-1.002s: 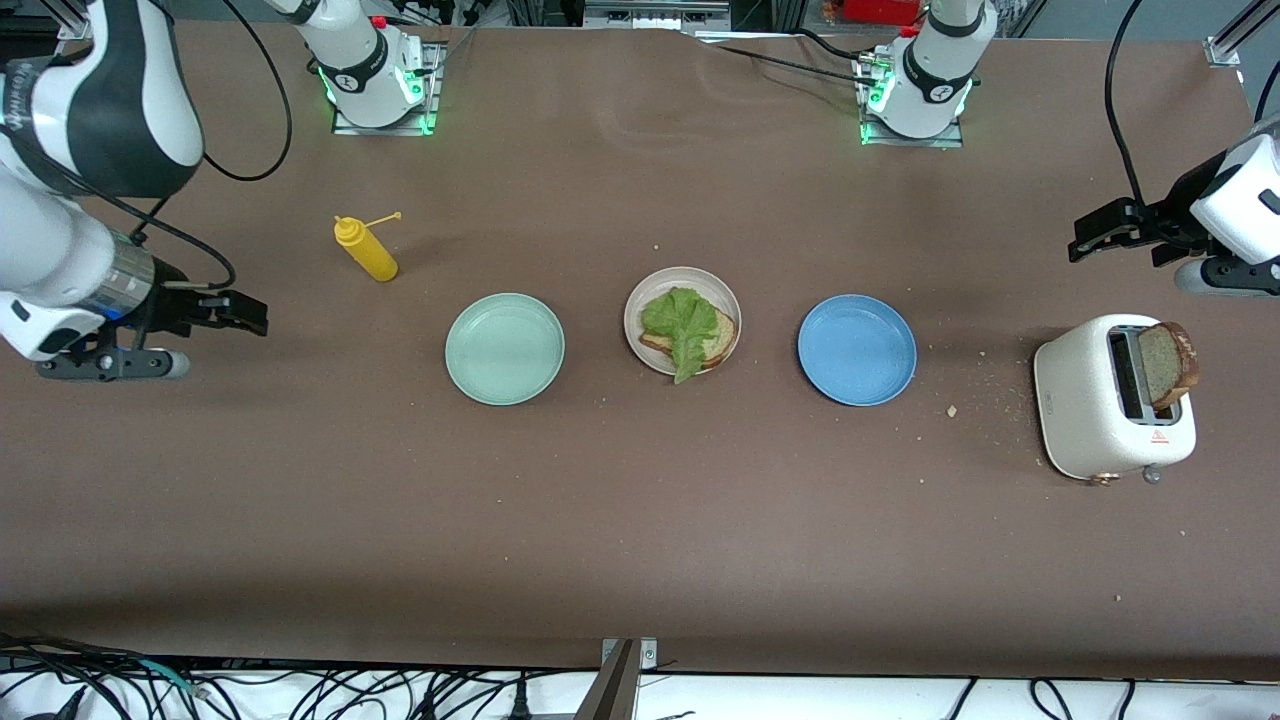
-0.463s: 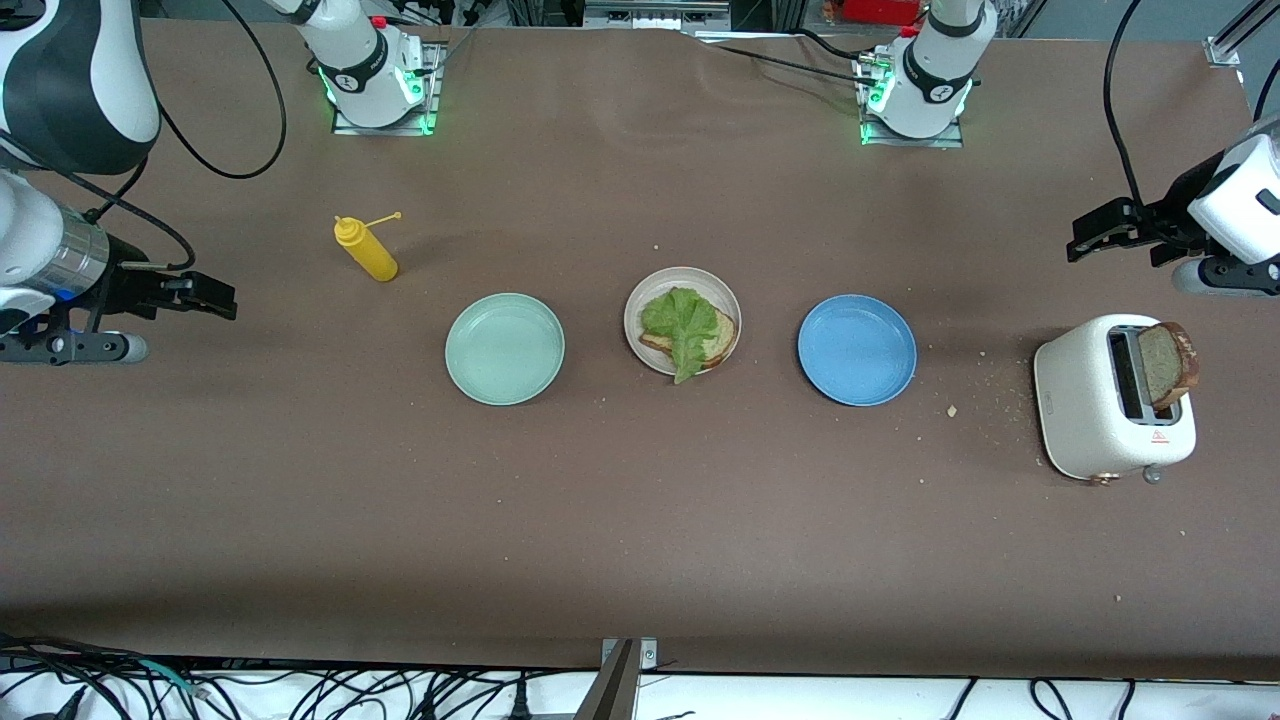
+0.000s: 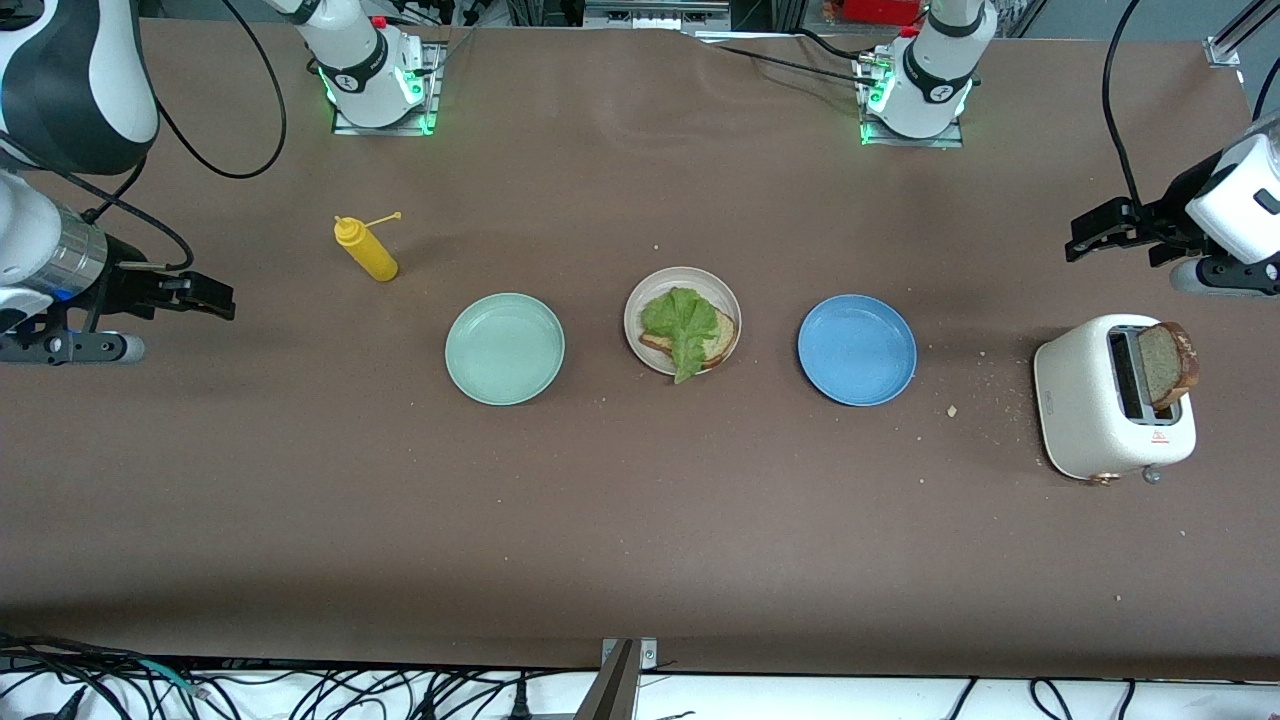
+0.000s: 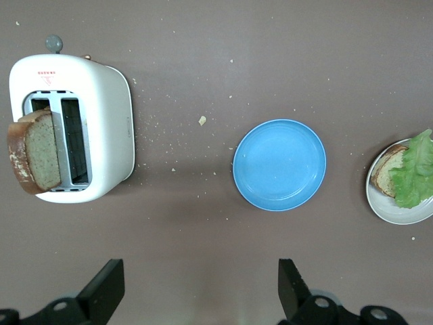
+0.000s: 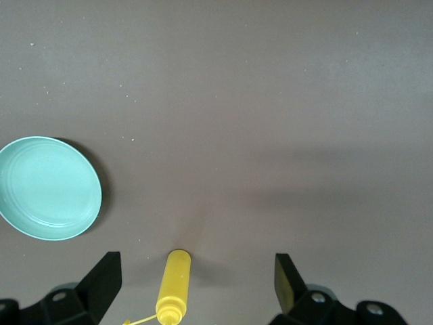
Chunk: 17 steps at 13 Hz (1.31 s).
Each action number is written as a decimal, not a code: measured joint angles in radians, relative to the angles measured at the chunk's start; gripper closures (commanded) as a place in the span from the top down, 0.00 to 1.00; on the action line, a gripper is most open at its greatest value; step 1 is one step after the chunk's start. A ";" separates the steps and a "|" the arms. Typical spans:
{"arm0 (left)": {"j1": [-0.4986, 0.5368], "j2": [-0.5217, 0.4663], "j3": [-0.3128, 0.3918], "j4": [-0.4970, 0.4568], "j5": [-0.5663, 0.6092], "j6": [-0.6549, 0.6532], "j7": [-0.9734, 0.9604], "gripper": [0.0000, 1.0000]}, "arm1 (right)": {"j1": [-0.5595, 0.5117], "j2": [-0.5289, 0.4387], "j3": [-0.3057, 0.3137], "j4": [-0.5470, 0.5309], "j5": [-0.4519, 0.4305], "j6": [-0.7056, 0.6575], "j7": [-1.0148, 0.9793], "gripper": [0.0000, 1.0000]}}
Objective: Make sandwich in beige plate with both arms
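I see the toaster [image 3: 1115,398] just under my left gripper [image 3: 1090,232], the second bread slice [image 3: 1168,362] still standing in its slot, so the top is left to do. On the beige plate [image 3: 651,293], between both spread, empty grippers, bread and lettuce leaf [image 3: 683,325] are laid. My right gripper [image 3: 215,298] waits beside the mustard bottle [image 3: 366,250]

Robotics lab, bolted arm bases [image 3: 375,75], brown table [image 3: 640,520], tangled cables [image 3: 300,690]

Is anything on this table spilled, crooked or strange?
Crumbs are scattered between the blue plate and the toaster. The bread slice leans crookedly from its slot. Lettuce overhangs the beige plate.
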State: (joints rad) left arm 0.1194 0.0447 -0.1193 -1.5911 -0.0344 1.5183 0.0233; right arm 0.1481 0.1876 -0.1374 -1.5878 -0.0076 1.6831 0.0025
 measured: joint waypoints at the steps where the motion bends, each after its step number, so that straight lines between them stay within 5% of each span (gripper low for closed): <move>1: 0.000 0.000 0.000 0.000 0.000 0.000 0.000 1.00 | 0.000 0.000 -0.006 0.008 0.000 0.000 0.000 1.00; 8: 0.000 0.000 0.000 0.000 0.000 0.000 0.000 1.00 | 0.000 -0.005 -0.081 0.064 0.000 -0.023 -0.007 1.00; 17: 0.000 0.000 0.000 0.000 0.000 0.000 0.000 1.00 | 0.006 -0.016 -0.077 0.065 0.001 -0.049 -0.005 1.00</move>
State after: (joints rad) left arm 0.1194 0.0447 -0.1197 -1.5911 -0.0344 1.5183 0.0237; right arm 0.1539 0.1718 -0.2146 -1.5232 -0.0068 1.6345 -0.0021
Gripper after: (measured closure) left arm 0.000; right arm 0.000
